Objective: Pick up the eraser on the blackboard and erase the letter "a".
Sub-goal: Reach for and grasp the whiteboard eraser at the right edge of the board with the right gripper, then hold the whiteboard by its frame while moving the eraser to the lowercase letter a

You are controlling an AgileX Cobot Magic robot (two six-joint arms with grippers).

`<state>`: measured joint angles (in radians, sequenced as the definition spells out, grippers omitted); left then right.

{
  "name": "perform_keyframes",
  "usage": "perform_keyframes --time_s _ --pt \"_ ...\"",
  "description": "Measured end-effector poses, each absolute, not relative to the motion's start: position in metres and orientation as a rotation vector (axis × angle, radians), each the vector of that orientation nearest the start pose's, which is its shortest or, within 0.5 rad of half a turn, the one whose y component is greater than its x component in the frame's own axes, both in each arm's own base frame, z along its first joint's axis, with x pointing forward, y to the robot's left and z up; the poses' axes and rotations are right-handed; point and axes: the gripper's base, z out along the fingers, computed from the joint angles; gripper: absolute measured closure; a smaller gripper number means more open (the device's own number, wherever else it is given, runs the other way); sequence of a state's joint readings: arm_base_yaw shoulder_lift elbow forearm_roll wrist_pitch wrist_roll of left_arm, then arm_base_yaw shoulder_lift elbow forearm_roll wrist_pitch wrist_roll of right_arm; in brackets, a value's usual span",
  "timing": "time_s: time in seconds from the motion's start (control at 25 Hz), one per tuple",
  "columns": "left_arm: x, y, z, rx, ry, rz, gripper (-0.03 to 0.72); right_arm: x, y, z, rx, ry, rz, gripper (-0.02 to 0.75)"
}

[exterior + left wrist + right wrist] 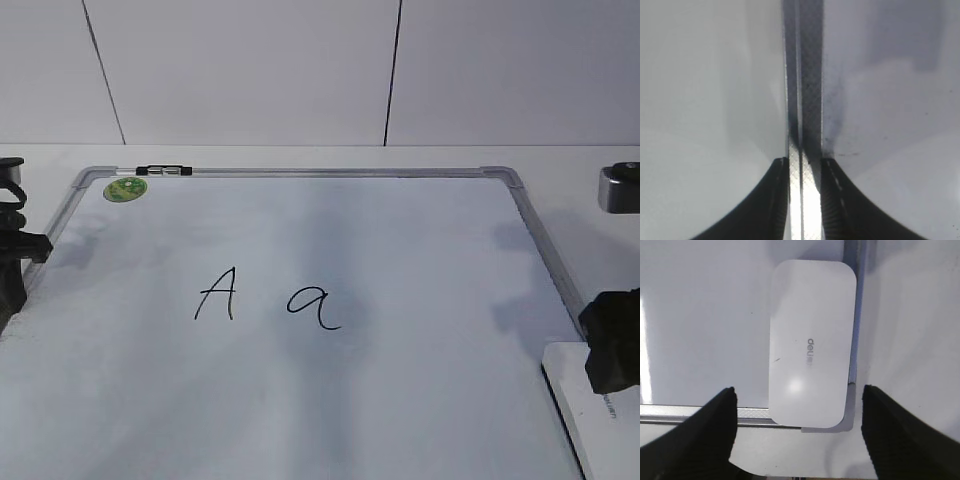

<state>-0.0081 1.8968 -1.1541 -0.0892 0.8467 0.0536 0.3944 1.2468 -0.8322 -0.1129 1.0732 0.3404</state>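
Nothing erased yet: the letter "a" [313, 306] is intact on the blackboard [420, 250]. The eraser [811, 342], ungrasped, lies directly below the right tool [799, 425], which is spread wide. The left tool [804, 192] is narrowed astride the frame.

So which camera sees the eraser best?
The right wrist view: the whole white eraser lies between the open jaws, lettering visible. The exterior view catches only part of it at the bottom right. The left wrist view misses it.
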Motion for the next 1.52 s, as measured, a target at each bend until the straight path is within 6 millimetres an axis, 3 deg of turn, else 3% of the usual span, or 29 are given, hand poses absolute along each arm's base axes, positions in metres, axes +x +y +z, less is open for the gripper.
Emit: perform_keyframes --time_s 0.44,0.64,1.04,1.52 --pt "0.345 -0.009 0.152 0.008 3.07 -0.103 0.535 0.194 0.07 0.254 -0.153 2.948 -0.079 0.146" --pt "0.345 -0.009 0.152 0.008 3.071 -0.103 0.535 0.196 0.07 0.254 -0.109 2.931 -0.067 0.09" --pt "0.345 -0.009 0.152 0.007 3.071 -0.103 0.535 0.21 0.075 0.228 -0.063 3.027 -0.141 0.073" --pt "0.346 -0.009 0.152 0.004 3.07 -0.103 0.536 0.219 0.077 0.217 -0.078 3.027 -0.176 0.073"
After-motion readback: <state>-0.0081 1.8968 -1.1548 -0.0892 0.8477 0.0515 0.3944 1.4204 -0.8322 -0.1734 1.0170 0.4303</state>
